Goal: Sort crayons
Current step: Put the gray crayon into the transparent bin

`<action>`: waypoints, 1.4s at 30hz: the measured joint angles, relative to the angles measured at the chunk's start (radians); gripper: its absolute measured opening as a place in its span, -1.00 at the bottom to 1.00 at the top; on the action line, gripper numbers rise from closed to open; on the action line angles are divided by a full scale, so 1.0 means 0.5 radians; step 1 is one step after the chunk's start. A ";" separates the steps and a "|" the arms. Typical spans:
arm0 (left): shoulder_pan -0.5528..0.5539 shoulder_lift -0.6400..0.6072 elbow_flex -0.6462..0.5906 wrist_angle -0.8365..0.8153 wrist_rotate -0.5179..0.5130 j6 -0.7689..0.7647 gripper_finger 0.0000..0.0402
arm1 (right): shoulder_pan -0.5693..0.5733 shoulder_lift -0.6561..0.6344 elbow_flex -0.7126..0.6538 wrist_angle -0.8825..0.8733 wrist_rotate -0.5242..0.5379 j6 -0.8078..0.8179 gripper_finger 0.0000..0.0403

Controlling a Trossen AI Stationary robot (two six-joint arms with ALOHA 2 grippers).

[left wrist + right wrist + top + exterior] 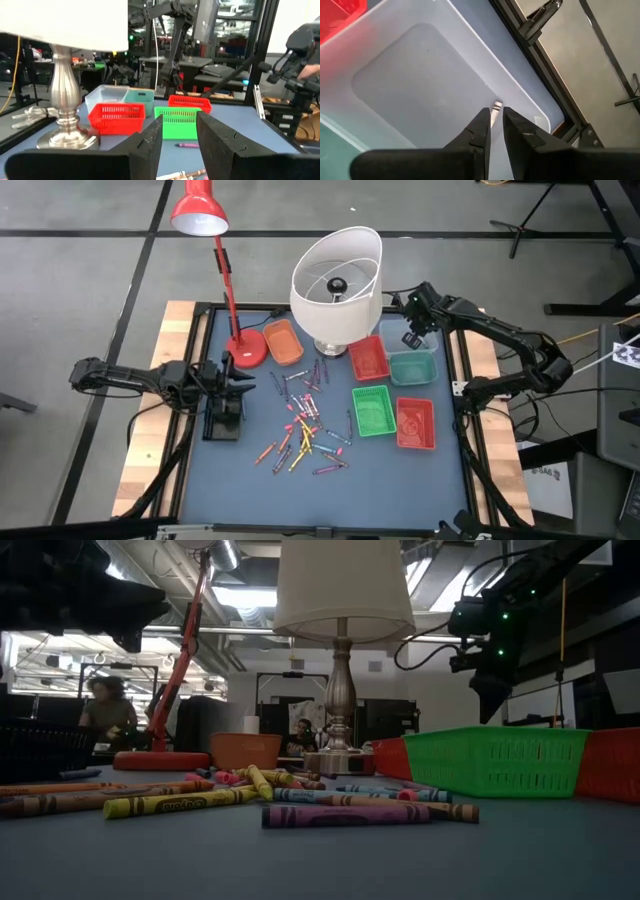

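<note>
The right claw (493, 131), at the upper right in the high view, holds nothing over the pale tray (395, 85); the grey crayon lies inside

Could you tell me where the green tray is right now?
In the high view the green tray sits right of the crayons, below a red tray and left of another red tray.
</note>
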 joint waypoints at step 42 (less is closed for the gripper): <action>0.012 2.318 1.481 -0.640 0.084 0.281 -0.48 | 0.401 -1.092 0.001 -0.312 -0.728 0.883 -0.76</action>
